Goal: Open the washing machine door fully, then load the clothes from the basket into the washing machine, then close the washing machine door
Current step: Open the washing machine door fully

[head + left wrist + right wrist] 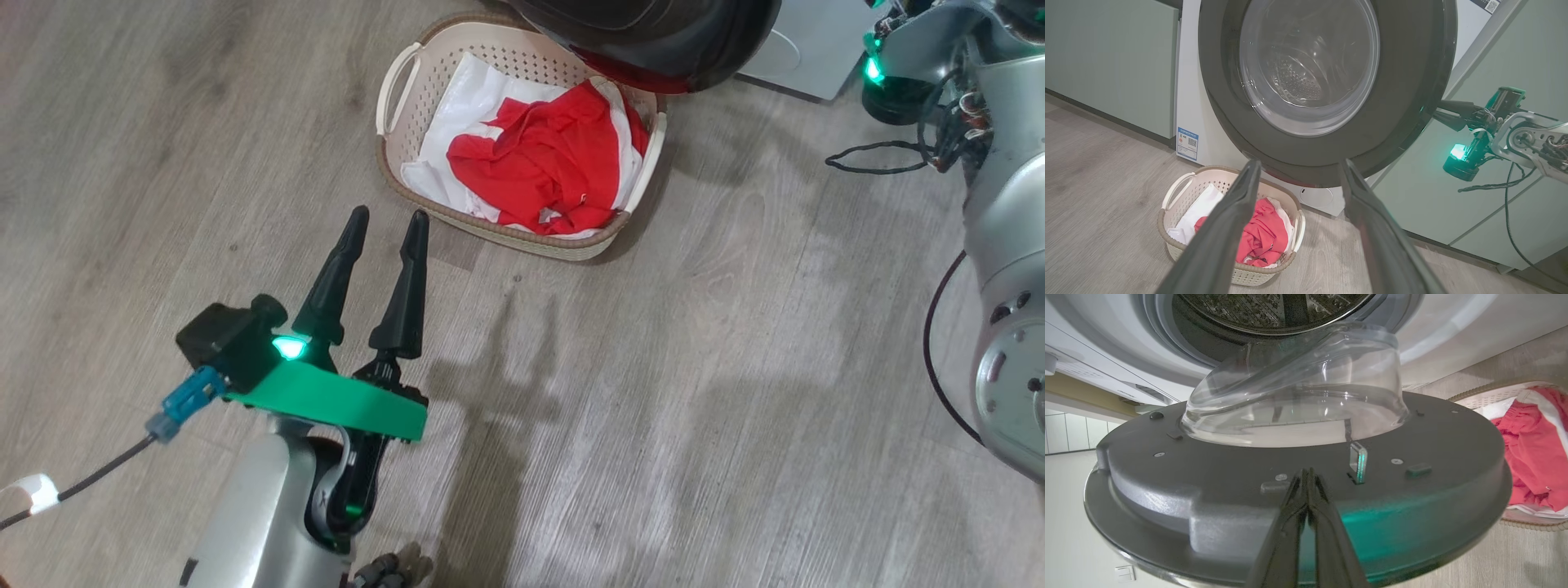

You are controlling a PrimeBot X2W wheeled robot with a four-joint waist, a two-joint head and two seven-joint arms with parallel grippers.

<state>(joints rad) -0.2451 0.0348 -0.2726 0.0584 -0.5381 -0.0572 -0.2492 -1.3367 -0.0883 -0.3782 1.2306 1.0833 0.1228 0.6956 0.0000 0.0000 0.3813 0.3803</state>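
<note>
From where I stand the job is at its first step: the washing machine door [1208,477] is swung partway out from the washing machine [1188,102], not yet fully open. The drum mouth [1274,310] shows behind the door's clear glass bowl [1298,384].

The right gripper [1306,473] has its two fingers pressed together with nothing between them, and their tips rest against the dark inner face of the door near its edge. That looks like a push rather than a grasp. The left gripper [389,216] hangs above the wooden floor [735,367] with its fingers spread and empty, just short of the basket [506,237].

The clothes [539,163] — a crumpled red garment — lie in that basket on a white sheet. The basket sits on the floor right in front of the machine, with the door's lower rim hanging over its far end.

To finish the swing well, I'd say the right arm should push steadily along the door's arc and stay near the free edge, where leverage is best. The closed tips could slide on that smooth plastic, so slow, even pressure seems wiser than a shove. It should stop only when the hinge gives no more — a half-open door would crowd the drum mouth when the red garment goes in.
</note>
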